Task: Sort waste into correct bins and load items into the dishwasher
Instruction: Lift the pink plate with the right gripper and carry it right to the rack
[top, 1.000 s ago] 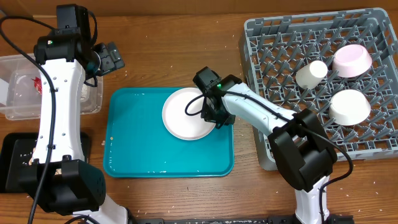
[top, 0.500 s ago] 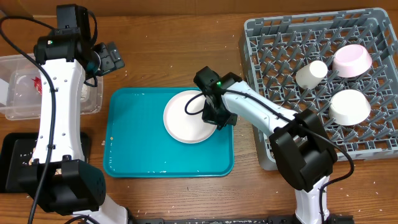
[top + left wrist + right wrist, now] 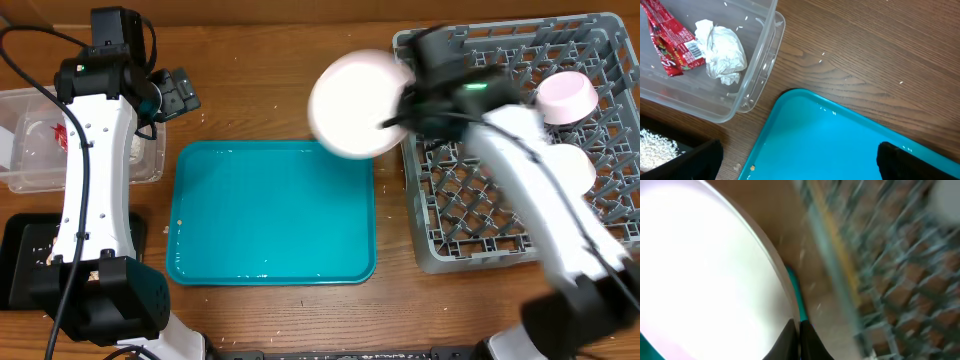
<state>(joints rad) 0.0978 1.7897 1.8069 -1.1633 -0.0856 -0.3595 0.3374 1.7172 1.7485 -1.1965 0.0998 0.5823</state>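
Overhead first. My right gripper (image 3: pixel 400 108) is clenched on the right rim of the plate (image 3: pixel 352 105) and holds it in the air. The plate hangs above the table (image 3: pixel 270 60), between the teal tray (image 3: pixel 270 215) and the rack (image 3: pixel 450 205). Plate and right arm are motion-blurred. In this view the plate overlaps the teal tray's far right corner and the rack's left wall. In the rack, a pink bowl (image 3: pixel 567 97) sits near the far right corner. A white bowl (image 3: pixel 575 165) sits nearer, partly covered by my arm. My left gripper (image 3: pixel 178 95) is released, jaws wide, and hovers over the table beside the far right corner of the tub (image 3: pixel 20 178). The black tray (image 3: pixel 18 265) lies just on the near side of the tub, at the left edge.

Left wrist next. My two fingers (image 3: pixel 695 160) appear as dark shapes in the lower corners, well apart. The tub holds the wrapper (image 3: pixel 670 42) and the napkin (image 3: pixel 722 52), which touch each other. Rice (image 3: pixel 657 145) lies in the black tray at lower left. A corner of the teal tray fills the lower right. A few white grains lie on the table.

Right wrist last. This view is heavily blurred. My fingers (image 3: pixel 810 342) meet at the bottom edge, pinching the plate's rim. The plate fills the left half. The rack shows as grey streaks at right, with a teal sliver just beside the plate's rim.
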